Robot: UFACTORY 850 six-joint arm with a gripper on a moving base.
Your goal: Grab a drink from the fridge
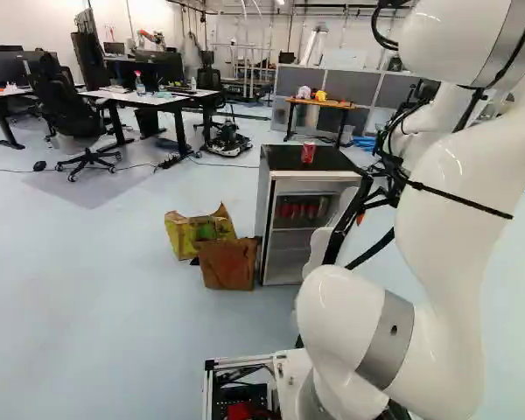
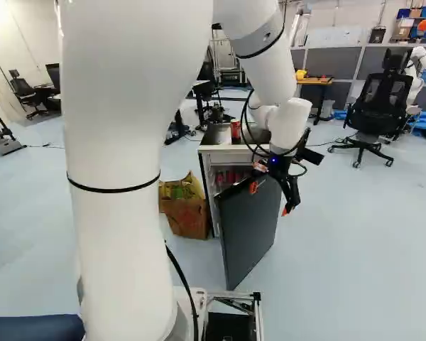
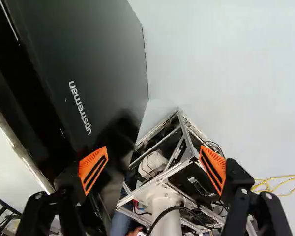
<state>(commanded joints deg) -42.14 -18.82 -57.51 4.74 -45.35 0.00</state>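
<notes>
From behind and left of the arm, the left base view looks ahead and slightly down into the fridge [image 1: 290, 223]; from behind and right, the right base view faces its open door [image 2: 248, 227]. These 2 share the fridge and the brown bag [image 1: 227, 264] beside it. The wrist view, close beside the door, looks down toward the moving base [image 3: 189, 172].
</notes>
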